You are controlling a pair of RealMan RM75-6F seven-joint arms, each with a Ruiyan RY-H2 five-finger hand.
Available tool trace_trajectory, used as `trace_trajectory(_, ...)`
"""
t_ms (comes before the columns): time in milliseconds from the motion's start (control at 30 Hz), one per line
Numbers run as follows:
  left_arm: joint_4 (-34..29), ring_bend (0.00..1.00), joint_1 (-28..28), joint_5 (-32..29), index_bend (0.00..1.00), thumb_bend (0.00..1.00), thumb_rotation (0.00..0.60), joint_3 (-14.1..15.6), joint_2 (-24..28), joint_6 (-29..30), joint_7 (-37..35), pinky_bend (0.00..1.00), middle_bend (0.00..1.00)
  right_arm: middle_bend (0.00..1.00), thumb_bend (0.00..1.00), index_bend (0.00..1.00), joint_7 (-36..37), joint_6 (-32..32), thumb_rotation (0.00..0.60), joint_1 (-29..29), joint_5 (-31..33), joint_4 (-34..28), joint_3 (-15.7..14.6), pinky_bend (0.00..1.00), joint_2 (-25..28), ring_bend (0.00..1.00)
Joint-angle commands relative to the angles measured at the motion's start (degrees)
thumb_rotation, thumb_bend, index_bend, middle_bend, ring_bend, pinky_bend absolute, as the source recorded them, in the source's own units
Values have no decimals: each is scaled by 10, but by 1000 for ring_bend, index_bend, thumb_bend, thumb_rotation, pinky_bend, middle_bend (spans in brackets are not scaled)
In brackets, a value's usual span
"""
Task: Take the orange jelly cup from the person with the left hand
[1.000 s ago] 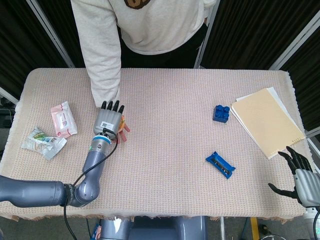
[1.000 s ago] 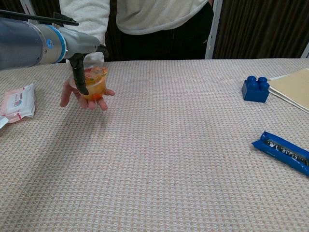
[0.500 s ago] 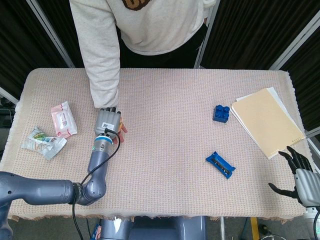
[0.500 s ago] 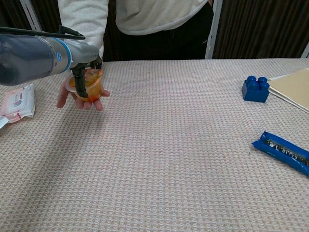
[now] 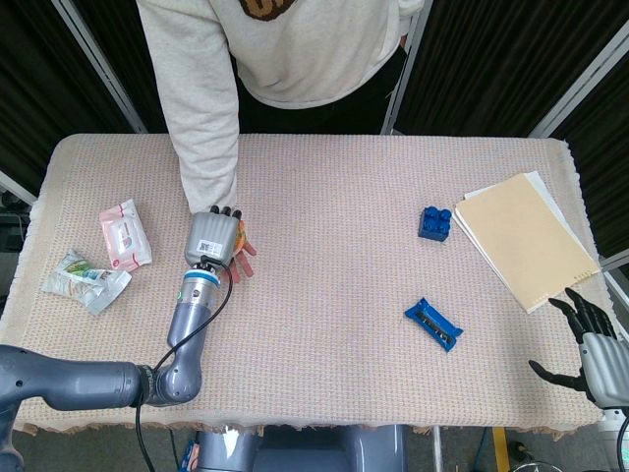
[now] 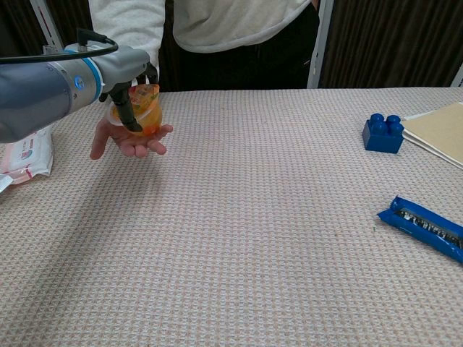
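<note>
The orange jelly cup (image 6: 147, 110) is tilted in the grip of my left hand (image 6: 124, 75), whose fingers wrap it from above and behind. It hangs just over the person's upturned palm (image 6: 132, 142); I cannot tell whether it still touches the palm. In the head view my left hand (image 5: 214, 236) covers nearly all of the cup, with only an orange sliver (image 5: 240, 237) and the person's fingertips (image 5: 246, 252) showing beside it. My right hand (image 5: 592, 346) is open, fingers spread, off the table's front right corner.
The person's sleeve (image 5: 201, 108) reaches down to my left hand. A wipes pack (image 5: 125, 234) and a crumpled wrapper (image 5: 85, 278) lie to the left. A blue brick (image 5: 434, 222), a blue packet (image 5: 432, 324) and a tan folder (image 5: 525, 239) lie to the right.
My left hand has closed round the cup, tilting it. The right hand has not moved.
</note>
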Motion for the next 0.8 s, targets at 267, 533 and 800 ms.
trace_trajectory(267, -214, 542, 70, 122, 810, 617, 600, 51, 114, 47, -51, 563, 581, 0, 74, 147, 0, 5, 600, -3, 2, -1, 1, 0, 2, 0)
trace_trajectory(533, -328, 542, 177, 309, 811, 617, 600, 211, 213, 76, -102, 560, 581, 0, 74, 147, -15, 11, 600, -6, 1, -6, 0, 0, -1, 0)
trace_trajectory(800, -255, 497, 248, 415, 783, 616, 600, 301, 212, 61, -167, 532, 536, 0, 73, 147, -17, 13, 600, -7, 4, -10, 2, 0, -2, 0)
